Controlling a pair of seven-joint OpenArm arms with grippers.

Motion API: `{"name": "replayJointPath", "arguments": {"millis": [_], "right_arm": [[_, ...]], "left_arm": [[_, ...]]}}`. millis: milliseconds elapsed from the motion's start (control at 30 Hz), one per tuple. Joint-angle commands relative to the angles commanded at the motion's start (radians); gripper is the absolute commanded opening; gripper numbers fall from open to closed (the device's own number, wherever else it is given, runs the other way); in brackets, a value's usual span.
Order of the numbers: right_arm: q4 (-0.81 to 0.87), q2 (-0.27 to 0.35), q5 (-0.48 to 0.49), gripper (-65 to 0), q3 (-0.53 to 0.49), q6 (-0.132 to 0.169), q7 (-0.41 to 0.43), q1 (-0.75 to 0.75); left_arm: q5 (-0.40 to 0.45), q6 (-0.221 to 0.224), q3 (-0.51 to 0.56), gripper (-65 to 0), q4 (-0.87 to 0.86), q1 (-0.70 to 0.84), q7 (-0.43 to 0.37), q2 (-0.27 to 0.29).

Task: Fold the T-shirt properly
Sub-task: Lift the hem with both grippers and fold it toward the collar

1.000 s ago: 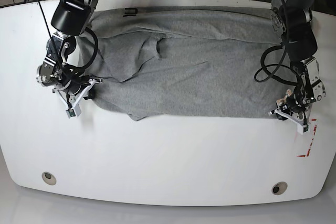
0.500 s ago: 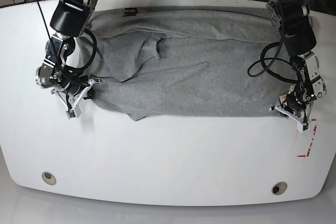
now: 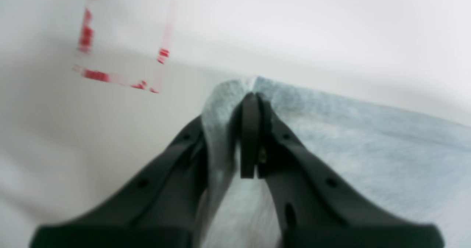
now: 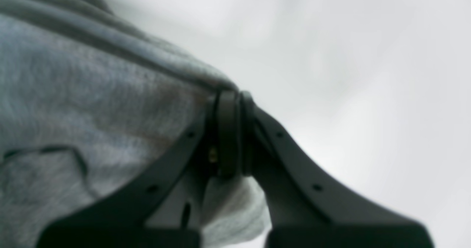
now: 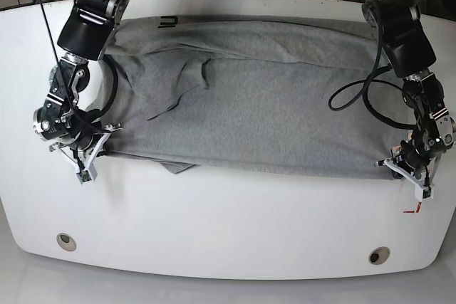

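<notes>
Two grippers are pinching the near hem of the T-shirt (image 5: 263, 112), one at each near corner: the right gripper (image 5: 87, 156) on the base view's left and the left gripper (image 5: 411, 172) on its right, each with jaws closed flat on a fold of grey cloth, as both wrist views confirm. The garment's long axis is running side to side between them, so each arm is nearest its own corner and the cloth is lying away from the jaws toward the far edge of the white table (image 5: 228, 233). Red tape marks (image 3: 92, 56) are sitting just outside the left gripper. Beyond, the cloth is nearly smooth at mid-shirt, and a small black mark (image 5: 167, 22) is showing at the far edge.
</notes>
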Motion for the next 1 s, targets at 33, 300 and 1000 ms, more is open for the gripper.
{"name": "replayJointPath", "arguments": {"millis": [33,300,1000], "right_arm": [[0.028,0.005,-0.002,-65.0,-0.012,0.000,-0.009,-0.002],[0.144,0.005,-0.003,-65.0,-0.026,0.000,-0.072,-0.021],[0.235,0.011,-0.009,-65.0,-0.026,0.000,-0.074,-0.103]], "left_arm": [[0.000,-0.009,0.000,-61.2,0.017,0.000,0.008,0.000],[0.003,-0.118,-0.008,-61.2,0.069,0.017,0.032,-0.003],[0.002,-0.160,-0.044,-61.2,0.238,0.069,0.155,-0.005]]}}
